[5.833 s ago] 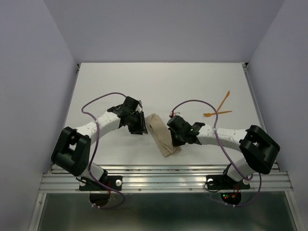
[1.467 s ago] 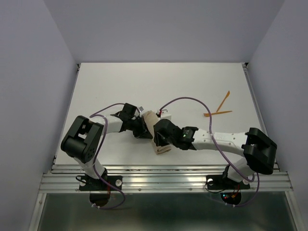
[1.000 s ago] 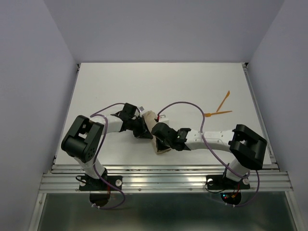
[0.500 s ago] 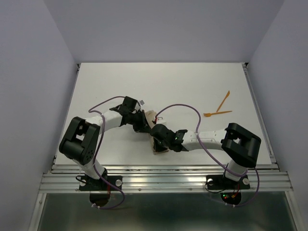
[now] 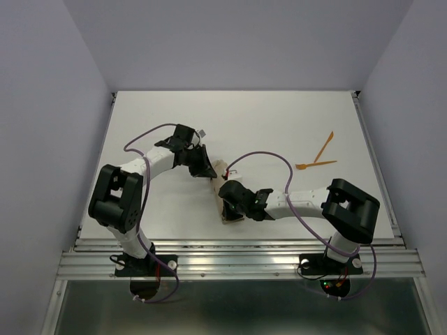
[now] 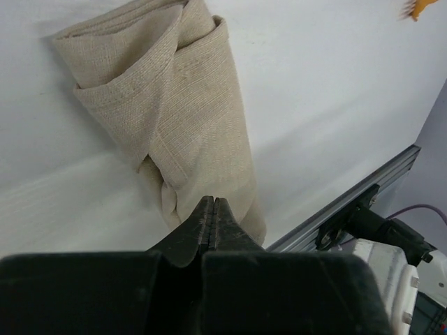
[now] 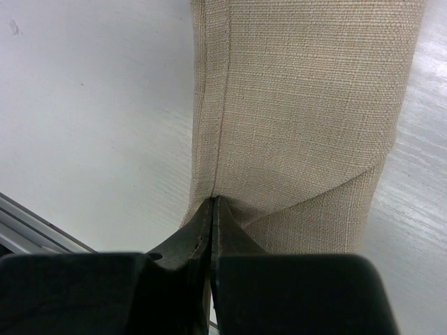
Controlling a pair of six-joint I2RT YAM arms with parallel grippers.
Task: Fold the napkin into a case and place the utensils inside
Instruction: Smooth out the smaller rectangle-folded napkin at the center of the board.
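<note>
Case [image 6: 195, 132] — folded tan cloth — is below left pincer [image 6: 211, 204] and touched by right pincer [image 7: 213, 202], both closed tight.

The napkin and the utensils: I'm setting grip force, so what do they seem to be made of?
The napkin looks like woven cloth, perhaps linen or cotton, matte tan: the wrist views show a coarse weave and stitched hems. The utensils look like thin orange plastic, going by their uniform bright colour; their finish is too small to tell.
</note>
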